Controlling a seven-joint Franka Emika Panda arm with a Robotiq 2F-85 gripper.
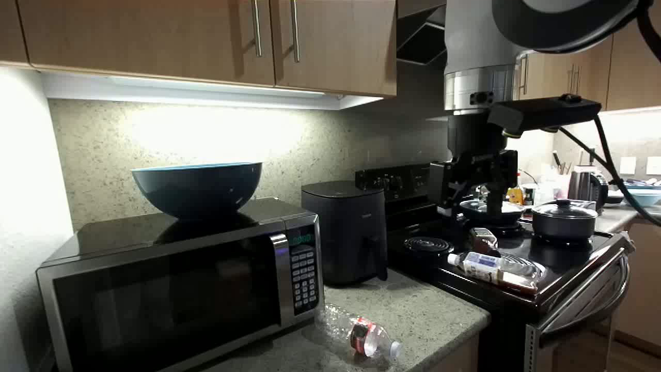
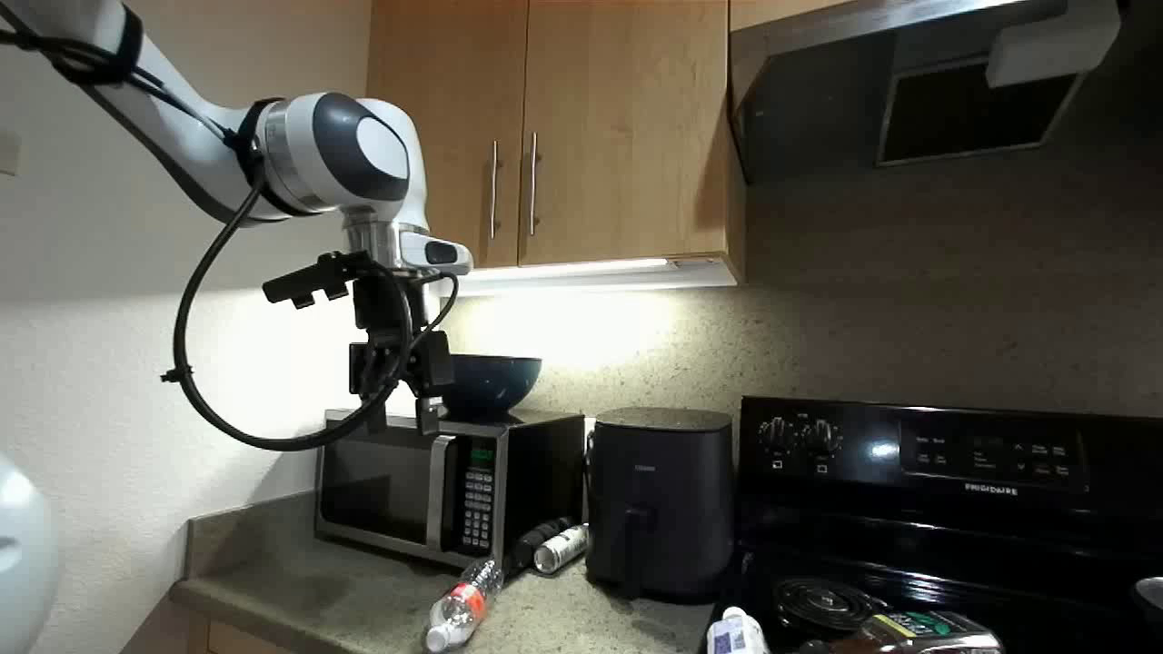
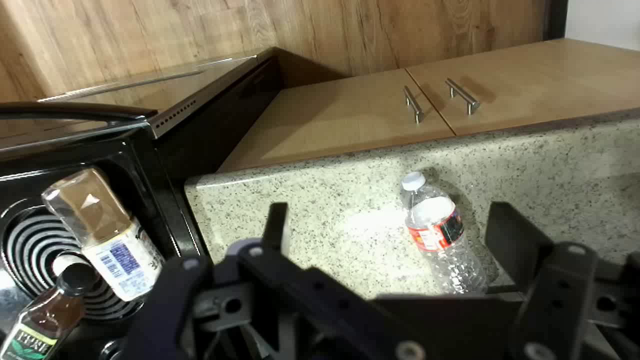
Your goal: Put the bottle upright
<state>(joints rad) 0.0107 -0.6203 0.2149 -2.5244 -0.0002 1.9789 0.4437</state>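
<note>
In an exterior view, the bottle (image 1: 491,269) lay on its side on the stove (image 1: 560,261). In an exterior view, the fingers (image 2: 427,415) hung empty above the table (image 2: 327,581). In the wrist view, they stood wide apart; the uneven burner coils (image 3: 27,245) could topple the bottle once upright, and a crooked reach could knock the dark-capped bottle (image 3: 50,317).

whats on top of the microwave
A wide dark blue bowl sits on top of the microwave. Both exterior views catch it side-on, so its wall hides what, if anything, lies inside, and its base covers the patch of microwave top beneath it.
</note>
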